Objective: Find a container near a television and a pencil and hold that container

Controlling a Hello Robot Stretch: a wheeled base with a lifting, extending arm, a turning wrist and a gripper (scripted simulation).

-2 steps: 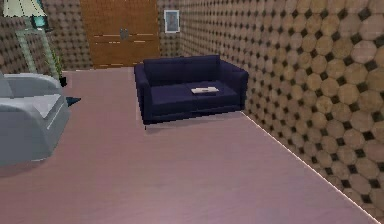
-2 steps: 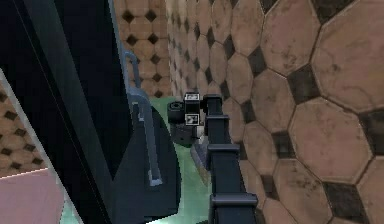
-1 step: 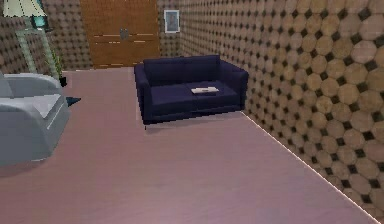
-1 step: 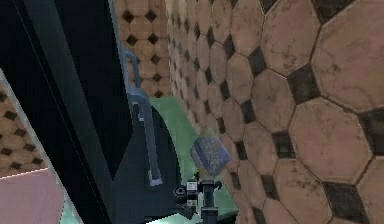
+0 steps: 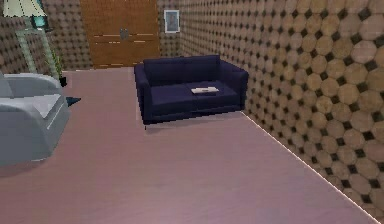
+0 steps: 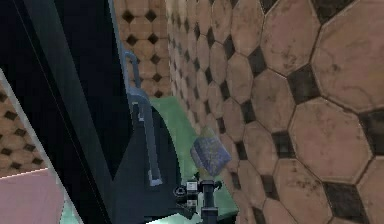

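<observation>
In the arm side view a big dark flat panel (image 6: 70,110), likely a television seen from close by, leans across the left half. It stands on a pale green top (image 6: 185,135). A small grey-blue boxy thing (image 6: 212,152) sits just past the arm's end, close to the patterned wall. The dark arm (image 6: 208,210) rises from the bottom edge, and the gripper (image 6: 190,192) shows at its end, low over the green top. I cannot tell whether the gripper holds anything. A thin blue-grey bar (image 6: 150,150) runs down the dark panel's edge.
In the forward view a dark blue sofa (image 5: 192,88) stands against the patterned wall (image 5: 320,90), with a flat white thing (image 5: 205,91) on its seat. A grey armchair (image 5: 28,122) is at the left, a table lamp (image 5: 30,22) on a tall stand behind it, and a wooden door (image 5: 120,32) at the back. Bare floor (image 5: 170,170) lies ahead.
</observation>
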